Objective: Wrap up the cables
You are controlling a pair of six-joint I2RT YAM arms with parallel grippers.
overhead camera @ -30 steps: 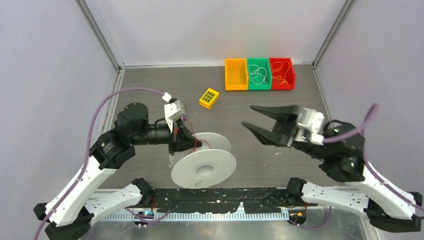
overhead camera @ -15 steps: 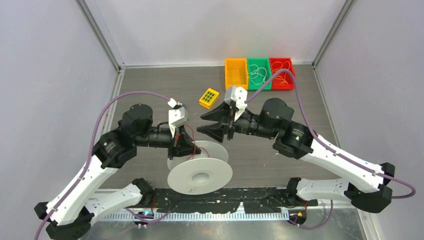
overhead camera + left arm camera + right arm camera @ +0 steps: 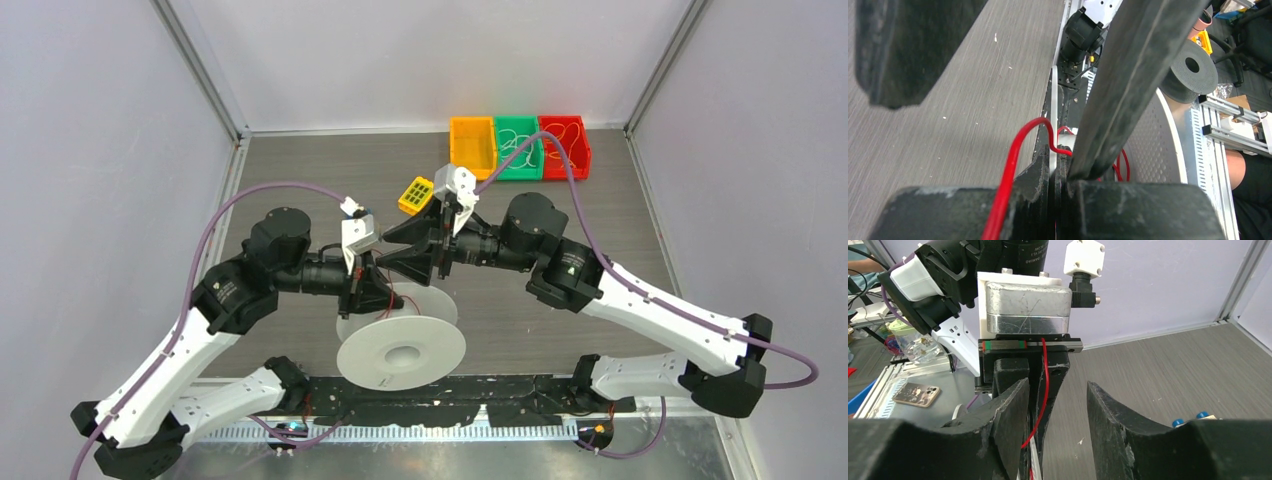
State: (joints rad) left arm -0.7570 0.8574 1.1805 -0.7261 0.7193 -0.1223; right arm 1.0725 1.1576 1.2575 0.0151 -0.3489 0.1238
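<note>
Cable [image 3: 1009,165]: one, pinched by left pincer [image 3: 1054,172]; right pincer [image 3: 1056,387] spread.

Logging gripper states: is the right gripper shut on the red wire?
No, the right gripper has its fingers wide apart; the red wire sits pinched in the left gripper.

I count two arms of my own, with two left fingers [image 3: 1013,375] and two right fingers [image 3: 1113,415], four in all, and one red wire [image 3: 1013,165]. There is one white spool [image 3: 400,352] held up off the bench, and on the bench one small yellow block [image 3: 416,194] and three bins in a row: one orange bin [image 3: 472,150], one green bin [image 3: 525,172], one red bin [image 3: 580,140]. The thin wires lying in the green and red bins are too tangled for me to count.
</note>
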